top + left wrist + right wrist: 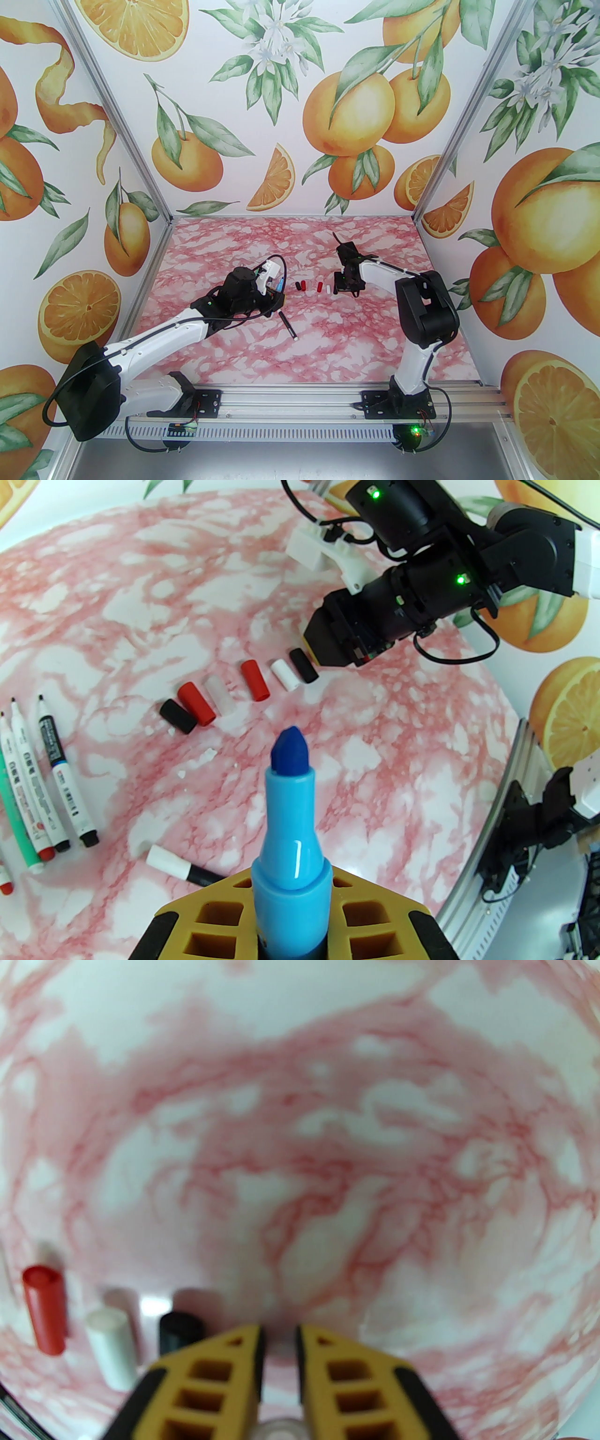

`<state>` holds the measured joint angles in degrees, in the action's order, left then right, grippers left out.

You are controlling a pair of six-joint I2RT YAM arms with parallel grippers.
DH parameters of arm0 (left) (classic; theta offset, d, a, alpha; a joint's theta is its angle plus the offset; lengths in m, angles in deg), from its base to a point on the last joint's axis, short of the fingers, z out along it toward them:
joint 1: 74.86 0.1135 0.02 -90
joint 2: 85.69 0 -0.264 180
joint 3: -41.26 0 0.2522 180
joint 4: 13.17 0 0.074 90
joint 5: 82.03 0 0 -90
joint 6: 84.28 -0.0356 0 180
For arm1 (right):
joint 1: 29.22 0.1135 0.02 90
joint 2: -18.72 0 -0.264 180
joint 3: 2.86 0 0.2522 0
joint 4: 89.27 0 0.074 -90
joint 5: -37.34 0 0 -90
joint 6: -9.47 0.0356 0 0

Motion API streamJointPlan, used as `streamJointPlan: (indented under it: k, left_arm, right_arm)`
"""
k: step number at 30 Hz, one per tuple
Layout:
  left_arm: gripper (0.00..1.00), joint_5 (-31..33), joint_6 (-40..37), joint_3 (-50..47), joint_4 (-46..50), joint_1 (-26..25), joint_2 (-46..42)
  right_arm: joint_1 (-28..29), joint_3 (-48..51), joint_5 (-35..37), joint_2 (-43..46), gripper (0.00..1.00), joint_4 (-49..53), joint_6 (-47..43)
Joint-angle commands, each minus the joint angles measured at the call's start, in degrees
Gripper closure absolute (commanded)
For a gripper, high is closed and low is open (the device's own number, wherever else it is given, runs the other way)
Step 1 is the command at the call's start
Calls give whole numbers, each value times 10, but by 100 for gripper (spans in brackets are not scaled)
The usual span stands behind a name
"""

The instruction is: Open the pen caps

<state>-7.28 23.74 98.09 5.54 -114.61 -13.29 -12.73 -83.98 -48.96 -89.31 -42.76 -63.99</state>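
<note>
My left gripper (288, 920) is shut on a light blue pen (289, 817) whose dark blue tip is bare and points away from the wrist. Several loose pen caps lie in a row on the table, among them a black one (178, 716), a red one (254, 680), a white one (284, 674) and another black one (303, 665). My right gripper (279, 1335) hangs low at the row's right end (346, 291), fingers a narrow gap apart with nothing between the tips. The black cap (178, 1332) stands just left of its left finger. A black pen with a white cap (168, 862) lies nearer my left gripper.
Several uncapped pens (61, 780) lie side by side to the left in the left wrist view. The pink marbled table (300, 234) is walled on three sides by orange-print panels. A metal rail (290, 403) runs along the near edge.
</note>
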Motion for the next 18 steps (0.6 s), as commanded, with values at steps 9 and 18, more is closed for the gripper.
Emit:
streamJointPlan:
  k: [9, 18]
  left_arm:
    - [97, -1, 9, 24, 14, 3, 11]
    - [96, -1, 13, 25, 15, 4, 17]
  right_arm:
    - [-4, -1, 4, -3, 67, -22, 9]
    - [-3, 6, 0, 8, 58, -26, 16]
